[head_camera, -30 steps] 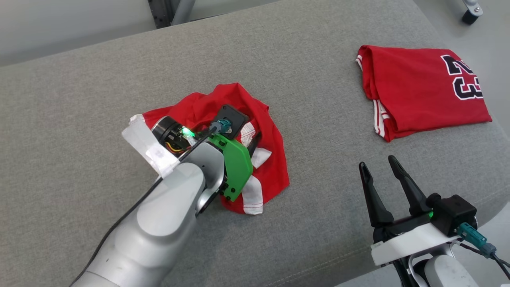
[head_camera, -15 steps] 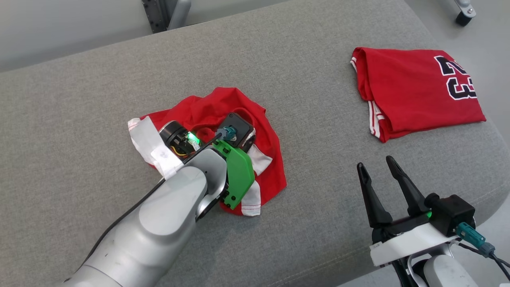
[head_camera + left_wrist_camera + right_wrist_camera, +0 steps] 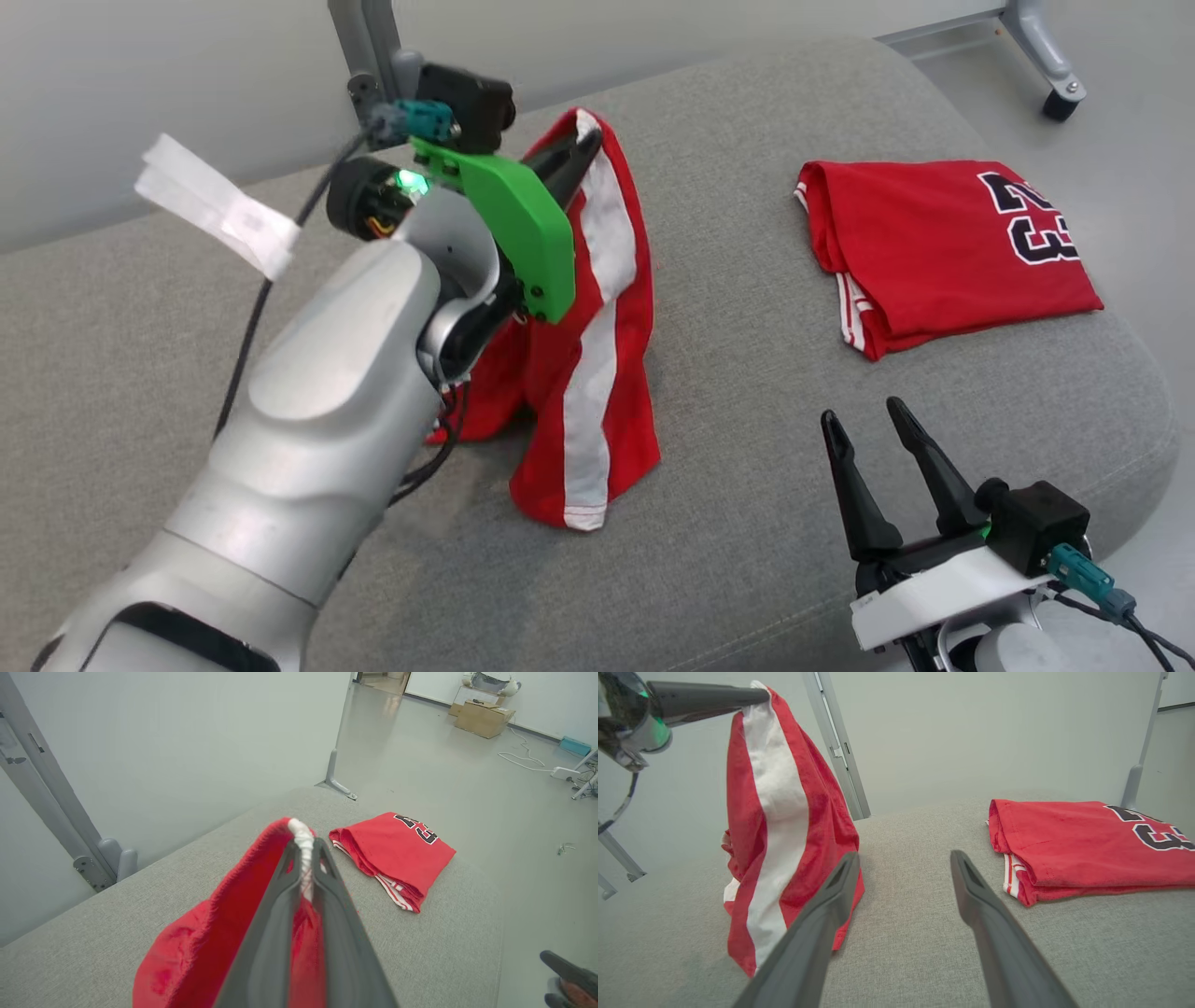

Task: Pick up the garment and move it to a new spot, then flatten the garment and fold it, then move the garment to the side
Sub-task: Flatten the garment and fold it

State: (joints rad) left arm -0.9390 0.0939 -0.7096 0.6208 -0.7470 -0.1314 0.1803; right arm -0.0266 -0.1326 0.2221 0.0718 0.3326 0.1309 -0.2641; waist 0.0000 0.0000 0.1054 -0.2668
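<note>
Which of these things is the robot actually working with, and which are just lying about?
In the job: striped red garment, pinched in the left fingers; grey cushion beneath.
Lying about: folded numbered jersey; open right fingers, idle; cardboard box on the floor.

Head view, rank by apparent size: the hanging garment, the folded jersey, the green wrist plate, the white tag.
1-2. hanging garment and folded jersey: alike; the garment hangs nearer the camera, so unranked.
3. green wrist plate.
4. white tag.
</note>
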